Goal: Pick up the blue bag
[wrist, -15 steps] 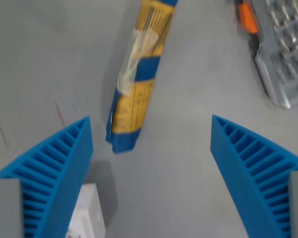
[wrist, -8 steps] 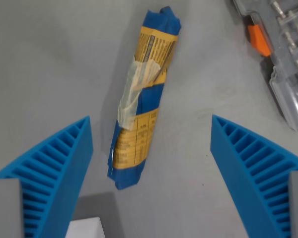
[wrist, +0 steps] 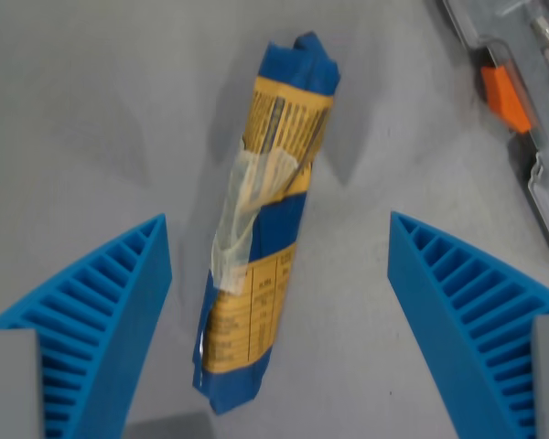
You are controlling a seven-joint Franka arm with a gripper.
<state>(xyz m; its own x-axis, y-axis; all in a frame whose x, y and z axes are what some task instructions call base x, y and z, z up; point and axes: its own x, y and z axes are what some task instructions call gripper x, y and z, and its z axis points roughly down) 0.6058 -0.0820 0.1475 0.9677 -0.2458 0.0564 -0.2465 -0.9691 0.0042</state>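
Blue bag (wrist: 261, 247), rolled into a long narrow bundle, lying on the grey table surface (wrist: 91, 119); its length runs from the top centre of the wrist view down toward the bottom edge, leaning slightly so that the lower end sits further to the wrist view's left; yellow printed panels cover much of its face, and a strip of clear tape (wrist: 247, 206) crosses its middle; both ends show plain blue, the upper one crumpled. Gripper (wrist: 279, 320) spread wide, grasping nothing; the two blue ribbed fingers (wrist: 101, 311) stand on either side of the bag's lower half, neither touching it, the left one nearer to it than the right. Clear plastic case (wrist: 531, 110) with an orange latch (wrist: 505, 90) at the upper right corner, well apart from the bag; its contents blurred.
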